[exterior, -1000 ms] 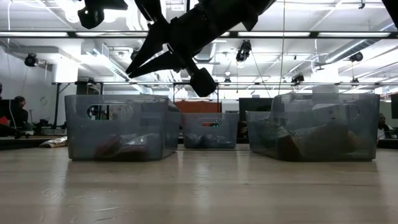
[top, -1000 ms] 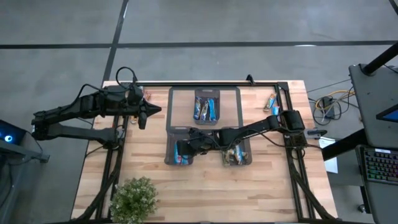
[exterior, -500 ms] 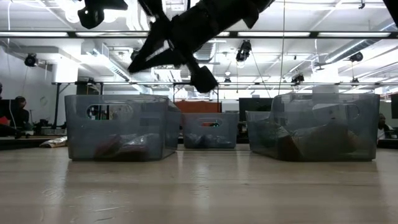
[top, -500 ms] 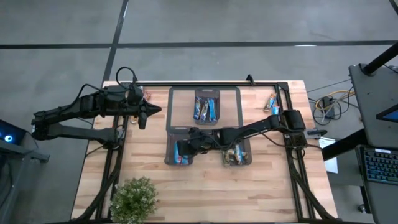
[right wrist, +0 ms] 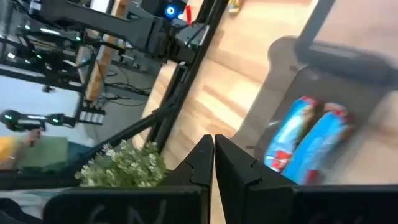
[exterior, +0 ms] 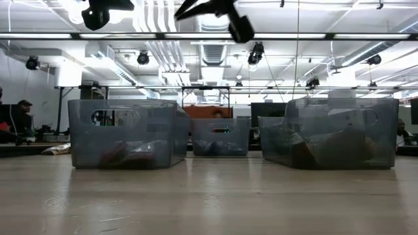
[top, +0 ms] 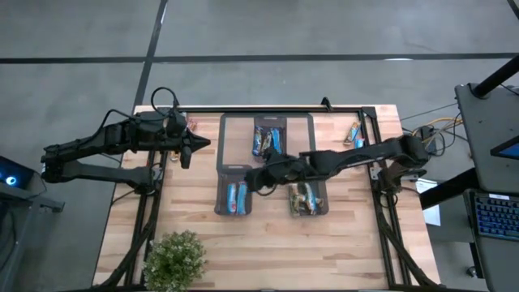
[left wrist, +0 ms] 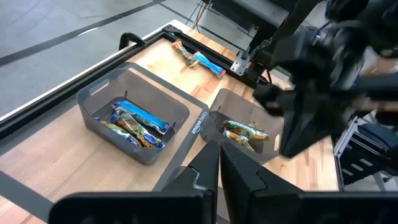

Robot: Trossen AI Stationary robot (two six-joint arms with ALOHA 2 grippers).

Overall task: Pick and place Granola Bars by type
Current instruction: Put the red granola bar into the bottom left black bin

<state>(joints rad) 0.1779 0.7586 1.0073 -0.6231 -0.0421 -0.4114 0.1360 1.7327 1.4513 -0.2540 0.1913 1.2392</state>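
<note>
**Right arm empty above the bins, next bar still to be picked**

The right end effector [top: 261, 178] hung over the gap between the three bins, just beside the bin of blue bars [top: 236, 197], its fingers pressed together with nothing between them. The left end effector [top: 197, 143] waited well to the side of that bin, over the desk [top: 357, 243], likewise clenched and empty.

Judging from this, a drop had been finished and the next pick was due. To do it well, the arm would need to spread its fingers before coming down, approach a bar across its narrow width, and take only one; the bars lay crowded and overlapping in the far bin [top: 268, 143], so a grip on the topmost, clearest one would likely be safest. A couple of loose bars [top: 354, 132] also lay on the desk, well beyond the brownish-gold bin [top: 306, 199].

The bars were slim, flat, foil-wrapped packets, glossy and probably slippery and crinkly, so a firm central pinch seemed wiser than a grip at a crimped end. The blue ones [right wrist: 303, 142] lay side by side in their bin. The bins were rectangular, with translucent grey walls, seemingly smooth plastic with cut-out handles. The desk was pale jointed wood. A small leafy plant [top: 173, 257] stood near the blue bin's corner.
</note>
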